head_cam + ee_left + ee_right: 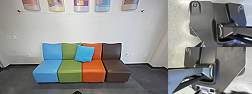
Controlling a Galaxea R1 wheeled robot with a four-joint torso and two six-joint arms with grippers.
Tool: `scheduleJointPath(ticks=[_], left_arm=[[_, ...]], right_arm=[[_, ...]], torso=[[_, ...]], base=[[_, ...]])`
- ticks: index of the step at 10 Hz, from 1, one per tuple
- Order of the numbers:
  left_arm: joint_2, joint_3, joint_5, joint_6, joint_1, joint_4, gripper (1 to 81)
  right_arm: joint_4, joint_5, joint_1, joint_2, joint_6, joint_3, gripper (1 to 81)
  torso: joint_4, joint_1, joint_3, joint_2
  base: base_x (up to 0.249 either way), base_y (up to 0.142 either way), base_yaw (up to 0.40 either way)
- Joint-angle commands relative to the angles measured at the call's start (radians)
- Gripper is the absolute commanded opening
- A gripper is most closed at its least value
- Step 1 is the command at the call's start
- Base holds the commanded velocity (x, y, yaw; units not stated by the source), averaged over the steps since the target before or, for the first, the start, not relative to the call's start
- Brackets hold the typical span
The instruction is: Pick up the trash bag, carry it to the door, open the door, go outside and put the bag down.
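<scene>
- The left end effector [200,44]: in the left wrist view I see a dark pointed part of it. If it is open or closed, I cannot tell.
- The right end effector [201,92]: its part is in the right wrist view, just beside a pale bracket [206,88] with dark blocks on it. If it is open, closed or gripping something, I cannot tell also.
- Near this bracket, beside the robot's plate, there is a dark mass [238,92] with uneven edge. I cannot tell if this is the trash bag, so the place of the bag stays not sure.
- In the head view, at the bottom centre of the frame, the top of a black round thing [77,92] is cut by the edge. I cannot tell what it is.
- The dark floor [20,80] is in the lower part.
- Across the centre there are four seats side by side: blue [47,71], green [70,72], orange [93,72], and brown [117,72] at the right.
- A bright blue cushion [84,53] is tilted and leans on the backs of the green and the orange.
- Behind the seats is a white wall [62,27], with outlets [127,54] at both sides.
- At the top of the frame, five posters [81,5] are in one row.
</scene>
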Motion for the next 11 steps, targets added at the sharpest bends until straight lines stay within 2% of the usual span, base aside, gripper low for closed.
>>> scheduleJointPath(ticks=[1, 3, 7, 11], left_arm=[[-0.004, 0.002, 0.061, 0.003, -0.038, 0.000, 81.1], [-0.004, 0.002, 0.061, 0.003, -0.038, 0.000, 81.1], [-0.004, 0.002, 0.061, 0.003, -0.036, 0.000, 81.1], [-0.004, 0.002, 0.061, 0.003, -0.036, 0.000, 81.1]], right_arm=[[-0.004, -0.066, 0.032, -0.004, -0.004, 0.006, 81.1], [-0.004, -0.066, 0.032, -0.004, -0.004, 0.006, 81.1], [-0.004, -0.066, 0.031, -0.004, -0.004, 0.006, 81.1], [-0.004, -0.066, 0.032, -0.004, -0.004, 0.006, 81.1]], torso=[[0.000, 0.000, 0.000, 0.000], [0.000, 0.000, 0.000, 0.000], [0.000, -0.002, 0.000, 0.000], [0.000, -0.002, 0.000, 0.000]], base=[[0.165, -0.074, 0.000], [0.147, -0.073, 0.000], [0.088, 0.000, 0.000], [0.147, 0.000, 0.000]])
